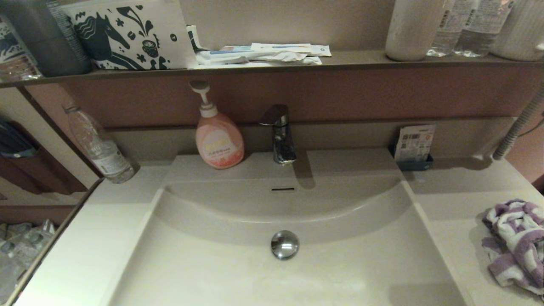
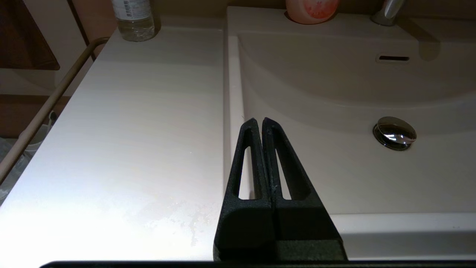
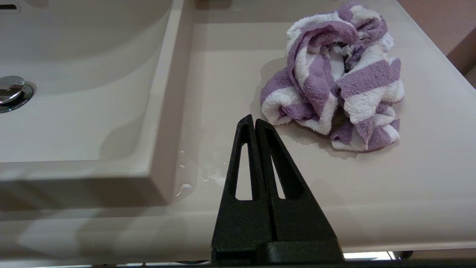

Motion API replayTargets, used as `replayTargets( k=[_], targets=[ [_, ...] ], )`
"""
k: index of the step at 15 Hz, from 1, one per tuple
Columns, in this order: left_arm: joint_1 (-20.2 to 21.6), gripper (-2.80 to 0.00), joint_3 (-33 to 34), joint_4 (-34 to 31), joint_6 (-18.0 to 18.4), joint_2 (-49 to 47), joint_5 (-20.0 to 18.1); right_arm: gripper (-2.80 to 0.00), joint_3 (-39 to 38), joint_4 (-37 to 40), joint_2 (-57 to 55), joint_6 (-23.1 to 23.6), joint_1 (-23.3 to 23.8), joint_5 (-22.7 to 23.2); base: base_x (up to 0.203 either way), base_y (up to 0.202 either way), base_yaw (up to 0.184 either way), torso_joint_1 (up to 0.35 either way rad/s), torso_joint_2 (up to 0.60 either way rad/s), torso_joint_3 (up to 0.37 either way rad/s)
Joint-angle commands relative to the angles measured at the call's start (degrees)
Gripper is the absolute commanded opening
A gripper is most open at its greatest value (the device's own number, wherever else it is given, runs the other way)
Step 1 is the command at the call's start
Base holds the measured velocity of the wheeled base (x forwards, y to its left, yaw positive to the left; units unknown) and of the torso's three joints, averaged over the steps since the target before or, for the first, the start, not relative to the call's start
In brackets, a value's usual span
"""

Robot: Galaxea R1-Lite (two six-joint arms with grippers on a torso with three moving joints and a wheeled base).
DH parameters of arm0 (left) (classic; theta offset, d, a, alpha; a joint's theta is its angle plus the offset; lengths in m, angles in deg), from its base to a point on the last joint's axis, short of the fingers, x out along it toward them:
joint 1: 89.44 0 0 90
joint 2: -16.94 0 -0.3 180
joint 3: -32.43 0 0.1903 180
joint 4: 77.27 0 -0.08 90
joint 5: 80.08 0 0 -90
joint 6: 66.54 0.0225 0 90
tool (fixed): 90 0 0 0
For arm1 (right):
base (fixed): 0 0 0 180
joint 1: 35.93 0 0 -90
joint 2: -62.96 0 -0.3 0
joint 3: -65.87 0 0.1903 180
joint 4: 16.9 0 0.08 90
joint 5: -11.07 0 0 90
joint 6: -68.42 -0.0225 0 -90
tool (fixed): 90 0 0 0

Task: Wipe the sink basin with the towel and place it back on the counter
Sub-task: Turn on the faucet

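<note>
The purple-and-white striped towel [image 1: 515,244] [image 3: 334,82] lies crumpled on the counter [image 1: 459,208] to the right of the sink basin [image 1: 221,263]. The basin is a cream-white bowl with a chrome drain plug [image 1: 284,244] and a slot overflow [image 1: 283,189]. My right gripper [image 3: 254,121] is shut and empty, hovering near the counter's front edge just short of the towel, apart from it. My left gripper [image 2: 259,121] is shut and empty above the basin's left rim. Neither arm shows in the head view.
A pink soap pump bottle [image 1: 219,140] and the faucet [image 1: 280,134] stand behind the basin. A water bottle [image 1: 100,146] stands at the back left, a card holder [image 1: 414,146] at the back right. The dark shelf [image 1: 272,63] above carries packets and bottles.
</note>
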Motion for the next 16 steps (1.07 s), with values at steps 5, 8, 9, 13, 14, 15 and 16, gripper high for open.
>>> replayTargets(
  k=[5, 8, 9, 13, 14, 15, 16],
  targets=[
    [0.0, -2.80, 0.0, 0.1, -0.1, 0.0, 0.0, -2.80, 0.0, 0.0, 0.0, 0.0, 0.0, 0.0, 0.000, 0.000, 0.000, 0.000, 0.00, 0.000],
    [0.0, -2.80, 0.0, 0.1, -0.1, 0.0, 0.0, -2.80, 0.0, 0.0, 0.0, 0.0, 0.0, 0.0, 0.000, 0.000, 0.000, 0.000, 0.00, 0.000],
    [0.0, -2.80, 0.0, 0.1, -0.1, 0.0, 0.0, -2.80, 0.0, 0.0, 0.0, 0.0, 0.0, 0.0, 0.000, 0.000, 0.000, 0.000, 0.00, 0.000],
    [0.0, -2.80, 0.0, 0.1, -0.1, 0.0, 0.0, -2.80, 0.0, 0.0, 0.0, 0.0, 0.0, 0.0, 0.000, 0.000, 0.000, 0.000, 0.00, 0.000],
    [0.0, -2.80, 0.0, 0.1, -0.1, 0.0, 0.0, -2.80, 0.0, 0.0, 0.0, 0.0, 0.0, 0.0, 0.000, 0.000, 0.000, 0.000, 0.00, 0.000],
    [0.0, -2.80, 0.0, 0.1, -0.1, 0.0, 0.0, -2.80, 0.0, 0.0, 0.0, 0.0, 0.0, 0.0, 0.000, 0.000, 0.000, 0.000, 0.00, 0.000],
    [0.0, -2.80, 0.0, 0.1, -0.2, 0.0, 0.1, -2.80, 0.0, 0.0, 0.0, 0.0, 0.0, 0.0, 0.000, 0.000, 0.000, 0.000, 0.00, 0.000]
  ],
)
